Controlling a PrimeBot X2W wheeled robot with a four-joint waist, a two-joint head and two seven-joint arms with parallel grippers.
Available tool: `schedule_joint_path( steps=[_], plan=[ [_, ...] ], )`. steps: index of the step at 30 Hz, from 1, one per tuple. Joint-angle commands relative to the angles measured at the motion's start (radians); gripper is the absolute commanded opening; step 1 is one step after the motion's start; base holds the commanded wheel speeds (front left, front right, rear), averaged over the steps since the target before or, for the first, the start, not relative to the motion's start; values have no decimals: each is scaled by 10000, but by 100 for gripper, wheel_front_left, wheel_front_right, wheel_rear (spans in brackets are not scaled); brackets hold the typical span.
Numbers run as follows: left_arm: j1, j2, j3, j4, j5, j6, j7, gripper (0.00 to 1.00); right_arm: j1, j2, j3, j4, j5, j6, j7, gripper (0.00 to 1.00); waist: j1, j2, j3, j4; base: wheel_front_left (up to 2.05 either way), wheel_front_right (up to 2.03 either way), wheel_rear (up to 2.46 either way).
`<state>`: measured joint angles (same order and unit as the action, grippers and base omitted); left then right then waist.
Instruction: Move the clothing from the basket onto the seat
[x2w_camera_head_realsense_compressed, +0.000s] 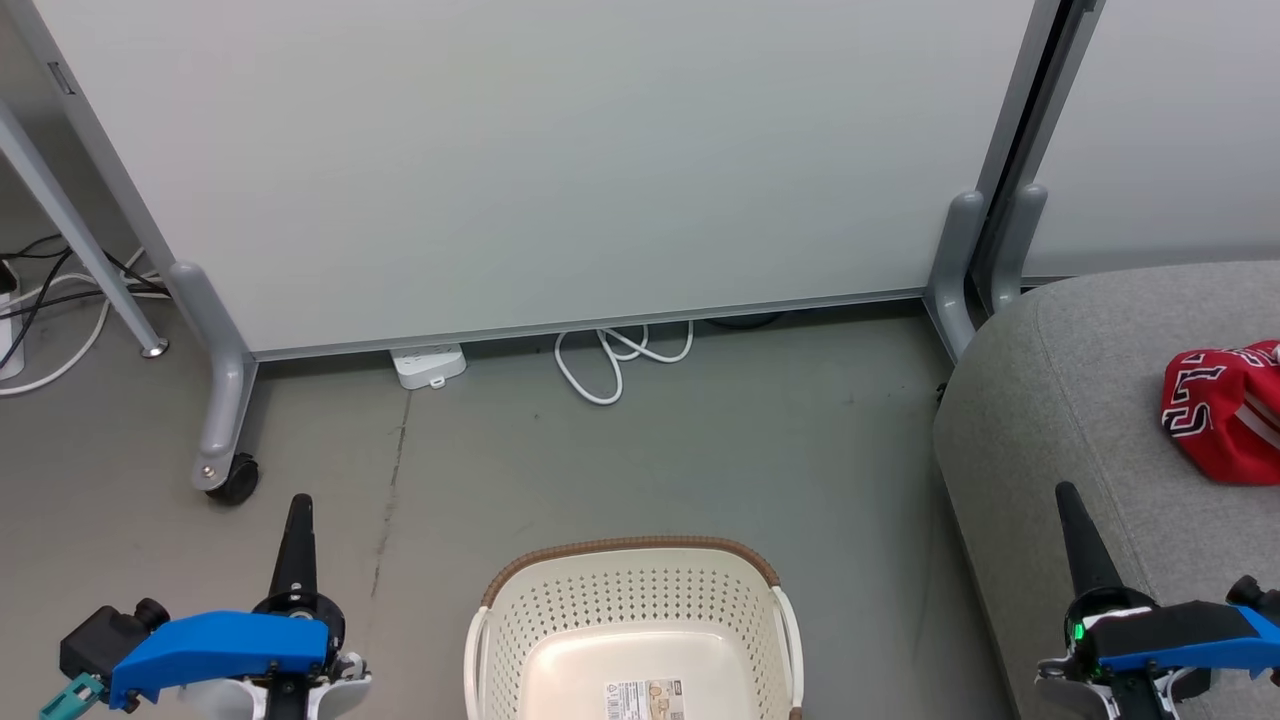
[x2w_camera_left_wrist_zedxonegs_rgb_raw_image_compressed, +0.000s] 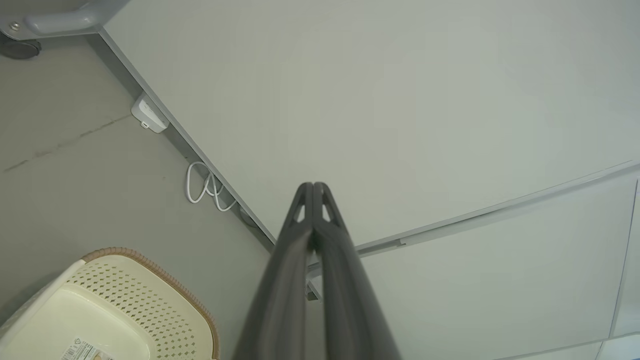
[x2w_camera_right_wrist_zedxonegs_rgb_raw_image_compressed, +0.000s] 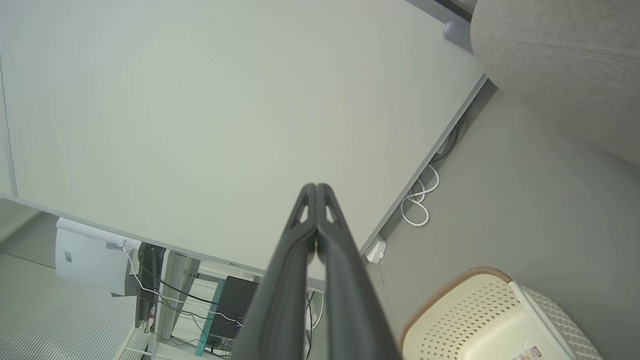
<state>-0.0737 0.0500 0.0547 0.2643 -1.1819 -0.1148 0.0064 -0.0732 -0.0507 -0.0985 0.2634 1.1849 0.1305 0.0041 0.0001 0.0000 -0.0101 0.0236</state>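
We see the floor (x2w_camera_head_realsense_compressed: 780, 450) bearing the basket (x2w_camera_head_realsense_compressed: 630, 546) at six o'clock, a white cable (x2w_camera_head_realsense_compressed: 585, 385) at twelve, and the seat (x2w_camera_head_realsense_compressed: 1060, 400) at three with the clothing (x2w_camera_head_realsense_compressed: 1225, 410) on it.

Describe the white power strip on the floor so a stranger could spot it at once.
Find the large pale partition panel facing the robot and follow its bottom edge towards its left wheeled foot. The power strip lies on the grey floor, half under that edge. Unlike the looped white cable to its right, it is a flat, solid rectangular block.

Clothing (x2w_camera_head_realsense_compressed: 1225, 415) partly off-frame; basket (x2w_camera_head_realsense_compressed: 630, 547) too
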Motion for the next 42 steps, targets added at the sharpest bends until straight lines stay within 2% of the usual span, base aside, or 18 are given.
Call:
schedule_joint_path(
  steps=[1, 42],
  plan=[
    [-247, 7, 87, -105, -278, -68, 69, 0, -186, -11, -22, -118, 315, 3, 76, 0, -1, 0, 4, -7, 0, 0, 0],
    [-389, 4, 537, -198, -3673, -179, 938, 0, -368, 4, -149, -188, 3645, 5, 961, 0, -1, 0, 105, -190, 0, 0, 0]
  ],
)
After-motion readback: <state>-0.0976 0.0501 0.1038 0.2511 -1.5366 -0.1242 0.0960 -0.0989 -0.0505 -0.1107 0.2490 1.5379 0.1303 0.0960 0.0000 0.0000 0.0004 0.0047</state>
